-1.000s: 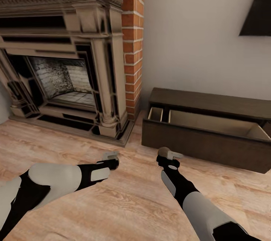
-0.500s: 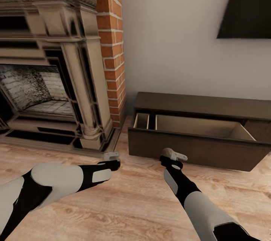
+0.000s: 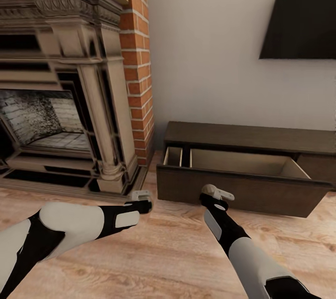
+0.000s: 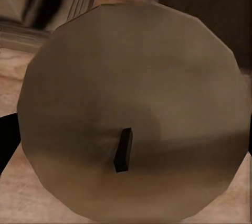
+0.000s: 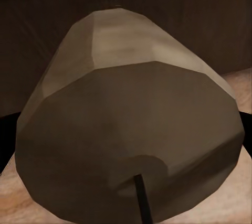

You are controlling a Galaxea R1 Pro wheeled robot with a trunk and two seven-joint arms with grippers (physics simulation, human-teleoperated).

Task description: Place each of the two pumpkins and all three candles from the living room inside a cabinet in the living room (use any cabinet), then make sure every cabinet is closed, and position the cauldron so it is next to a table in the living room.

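now, from the head view, the cabinet sits on the plank floor against the wall just right of the brick fireplace, its wide drawer pulled out and the tan interior showing nothing in the part that can be seen. both arms reach forward low over the floor: the left gripper holds a pale object short of the drawer's left corner, and the right gripper carries a candle just in front of the drawer's face. a black tv hangs on the wall above. in the left wrist view, another candle faces the camera with its flat round top and short dark wick, the fingers clamped on it at the edges of the frame, fireplace base and dark cabinet wood behind. in the right wrist view, the candle lies lengthwise away from the camera, wick end nearest, held tight, with the dark drawer front right behind it. the risk, as i judge it, is height: both candles ride below the drawer's front edge, so driving straight in could knock them against the panel, push the drawer shut, or twist a candle loose from its grip.
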